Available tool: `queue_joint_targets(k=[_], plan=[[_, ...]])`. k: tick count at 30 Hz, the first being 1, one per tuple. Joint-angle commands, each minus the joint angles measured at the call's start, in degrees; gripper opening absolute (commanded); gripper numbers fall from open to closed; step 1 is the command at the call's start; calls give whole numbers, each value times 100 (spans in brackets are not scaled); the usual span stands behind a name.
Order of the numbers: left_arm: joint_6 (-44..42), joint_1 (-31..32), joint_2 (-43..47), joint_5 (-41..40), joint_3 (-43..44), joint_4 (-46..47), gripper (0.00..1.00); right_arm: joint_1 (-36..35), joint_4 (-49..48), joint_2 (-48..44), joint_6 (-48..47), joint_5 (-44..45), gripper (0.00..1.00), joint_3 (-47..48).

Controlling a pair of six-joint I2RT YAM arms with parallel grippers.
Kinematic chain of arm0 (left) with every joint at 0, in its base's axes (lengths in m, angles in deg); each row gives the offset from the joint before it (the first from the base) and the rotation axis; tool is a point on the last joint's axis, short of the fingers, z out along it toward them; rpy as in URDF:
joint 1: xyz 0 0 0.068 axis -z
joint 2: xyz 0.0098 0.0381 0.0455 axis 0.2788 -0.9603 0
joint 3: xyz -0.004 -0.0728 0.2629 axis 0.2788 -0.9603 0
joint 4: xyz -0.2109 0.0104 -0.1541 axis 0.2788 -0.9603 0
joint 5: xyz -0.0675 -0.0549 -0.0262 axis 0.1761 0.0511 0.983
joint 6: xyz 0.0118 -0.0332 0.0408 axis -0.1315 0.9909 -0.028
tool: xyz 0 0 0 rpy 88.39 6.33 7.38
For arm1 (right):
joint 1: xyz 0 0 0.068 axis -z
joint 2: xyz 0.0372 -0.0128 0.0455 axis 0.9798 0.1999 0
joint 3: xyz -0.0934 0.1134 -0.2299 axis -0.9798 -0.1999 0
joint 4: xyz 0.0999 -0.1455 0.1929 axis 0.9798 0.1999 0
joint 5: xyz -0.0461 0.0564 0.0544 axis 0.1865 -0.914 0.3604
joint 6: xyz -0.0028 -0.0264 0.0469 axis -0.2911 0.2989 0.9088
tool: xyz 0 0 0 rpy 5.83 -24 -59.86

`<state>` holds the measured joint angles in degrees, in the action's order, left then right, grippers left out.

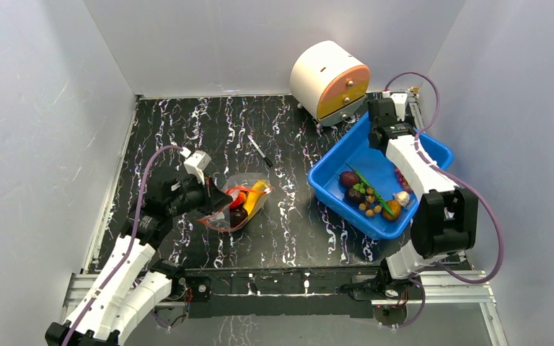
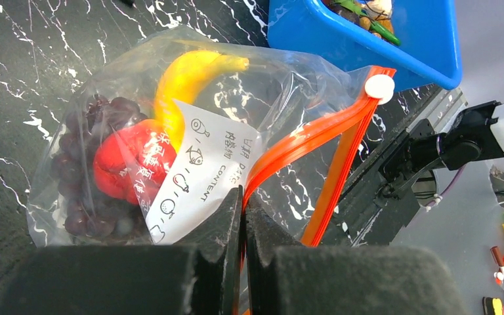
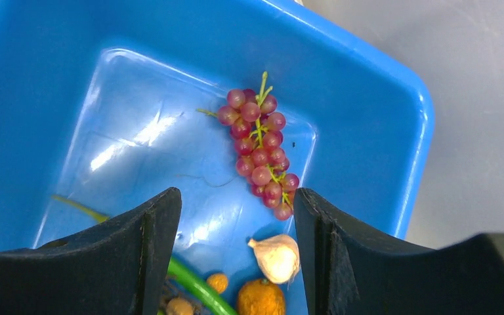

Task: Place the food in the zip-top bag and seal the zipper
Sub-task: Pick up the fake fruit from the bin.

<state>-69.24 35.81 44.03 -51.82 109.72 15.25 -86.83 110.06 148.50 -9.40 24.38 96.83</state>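
The clear zip-top bag [image 1: 239, 204] lies left of centre on the table. In the left wrist view the bag [image 2: 282, 85] holds a yellow banana [image 2: 187, 79], a red round fruit [image 2: 128, 164] and dark grapes [image 2: 82, 197] behind its white label. The red-orange zipper [image 2: 315, 131] splits into two strips that meet at a white slider [image 2: 379, 86], so the mouth gapes. My left gripper [image 2: 243, 195] is shut on one zipper strip; it also shows in the top view [image 1: 215, 202]. My right gripper [image 3: 236, 203] is open and empty above a pink grape bunch [image 3: 259, 144] in the bin.
The blue bin [image 1: 332, 189] at the right holds more toy foods, among them garlic [image 3: 277, 256] and a small orange fruit [image 3: 261, 298]. A white and orange drum [image 1: 330, 78] stands at the back. A thin black pen [image 1: 261, 151] lies mid-table.
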Motion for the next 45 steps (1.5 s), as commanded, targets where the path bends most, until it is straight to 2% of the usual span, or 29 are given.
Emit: queue_joint_targets(k=[1,6,9,11,14,17,31,35,40,45], plan=[[-129,7,144,-60,12,51,0,552,-472,334,80,-507,62,27],[-138,10,241,-21,-10,108,0,642,-780,757,65,-147,68,-231],[-144,11,241,-21,9,78,0,782,-963,911,47,-417,57,-281],[-144,4,257,-41,5,84,0,794,-962,1023,61,-425,56,-231],[-144,12,259,-57,13,78,0,978,-913,1145,20,-222,60,-180],[-144,14,265,-43,-3,89,0,1158,-891,1423,-7,-426,63,-173],[-142,8,132,-20,8,130,0,1313,-939,1943,242,-1038,65,-217],[-152,8,140,-62,26,100,0,1322,-1013,1918,209,-1017,61,-340],[-150,8,210,-110,12,84,0,1321,-962,1861,281,-1253,43,-411],[-136,7,239,-135,11,93,0,1273,-812,1648,439,-1473,35,-437]])
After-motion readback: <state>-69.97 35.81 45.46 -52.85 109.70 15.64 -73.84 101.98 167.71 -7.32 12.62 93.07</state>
